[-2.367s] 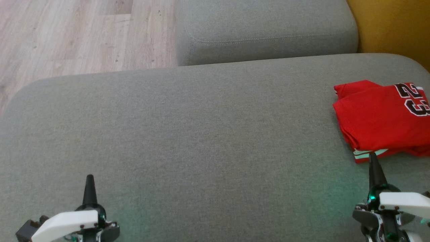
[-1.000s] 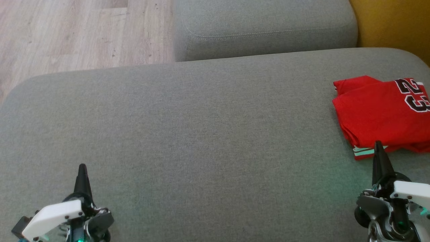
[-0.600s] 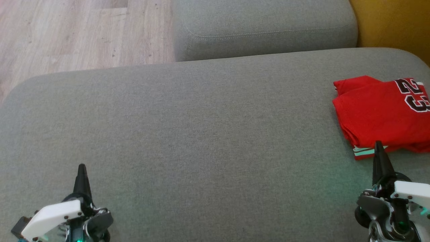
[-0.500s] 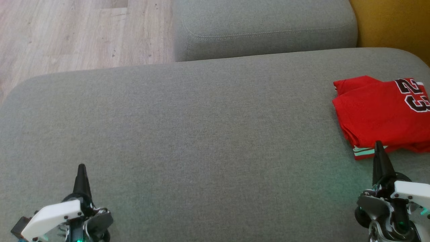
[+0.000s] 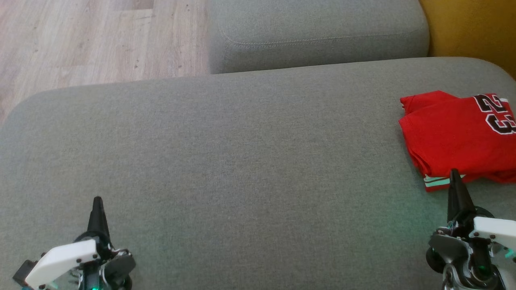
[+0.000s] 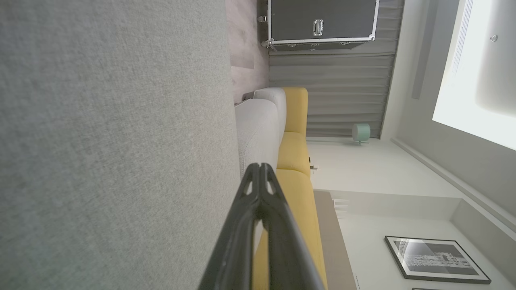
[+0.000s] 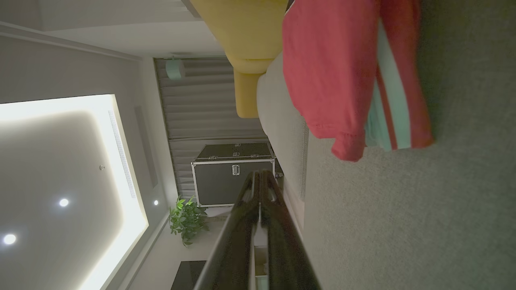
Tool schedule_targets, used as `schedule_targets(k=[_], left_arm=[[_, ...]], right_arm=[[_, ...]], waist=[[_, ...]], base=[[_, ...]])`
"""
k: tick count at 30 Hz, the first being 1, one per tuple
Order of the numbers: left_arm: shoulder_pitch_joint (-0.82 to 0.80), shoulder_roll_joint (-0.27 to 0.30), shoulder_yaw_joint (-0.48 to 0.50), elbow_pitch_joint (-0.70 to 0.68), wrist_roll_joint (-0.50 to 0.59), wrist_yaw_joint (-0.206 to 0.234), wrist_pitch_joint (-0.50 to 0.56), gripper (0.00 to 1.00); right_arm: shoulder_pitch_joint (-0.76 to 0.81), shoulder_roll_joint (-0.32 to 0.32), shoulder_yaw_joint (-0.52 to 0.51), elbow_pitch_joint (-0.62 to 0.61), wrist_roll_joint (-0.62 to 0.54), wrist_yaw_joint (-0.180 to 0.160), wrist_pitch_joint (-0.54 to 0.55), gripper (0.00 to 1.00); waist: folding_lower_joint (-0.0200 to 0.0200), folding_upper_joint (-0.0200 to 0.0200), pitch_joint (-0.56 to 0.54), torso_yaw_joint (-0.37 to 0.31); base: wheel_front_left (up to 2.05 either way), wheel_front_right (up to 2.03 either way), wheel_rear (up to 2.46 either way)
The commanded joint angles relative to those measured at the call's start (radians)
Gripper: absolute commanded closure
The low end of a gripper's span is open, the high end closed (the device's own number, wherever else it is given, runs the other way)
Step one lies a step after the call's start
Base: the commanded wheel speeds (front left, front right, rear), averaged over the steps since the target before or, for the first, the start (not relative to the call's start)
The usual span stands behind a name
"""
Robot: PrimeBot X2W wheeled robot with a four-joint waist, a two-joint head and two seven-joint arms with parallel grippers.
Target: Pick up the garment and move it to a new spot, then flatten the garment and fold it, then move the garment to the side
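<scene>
Folded red jersey (image 5: pixel 455 141) lies at the grey cushion's (image 5: pixel 242 161) right edge. Left pincer (image 5: pixel 97 200) and right pincer (image 5: pixel 454 172) are pressed together, empty; the right points at the jersey's striped hem, apart from it.

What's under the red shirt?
The shirt lies on the grey cushion. A striped edge of its folded lower layer peeks out. Anything else beneath is covered.

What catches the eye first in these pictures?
A folded red jersey with the number 23 lies at the far right of the broad grey sofa cushion. The shut right end effector points at the jersey's striped hem from the lower right. The shut left end effector sits at the lower left over bare cushion.
</scene>
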Motion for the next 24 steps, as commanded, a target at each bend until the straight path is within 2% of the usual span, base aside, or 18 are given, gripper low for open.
schedule_targets(k=[1,24], left_arm=[[-0.05,0.008,0.034,-0.028,0.009,-0.007,0.008,1.0],[-0.05,0.004,0.04,-0.028,0.014,-0.007,0.012,1.0]], right_arm=[[-0.05,-0.008,0.016,-0.031,-0.004,-0.001,0.006,1.0],[-0.05,-0.004,0.011,-0.031,-0.008,-0.001,0.01,1.0]], waist=[[0.0,0.0,0.0,0.0],[0.0,0.0,0.0,0.0]], base=[[0.0,0.0,0.0],[0.0,0.0,0.0]])
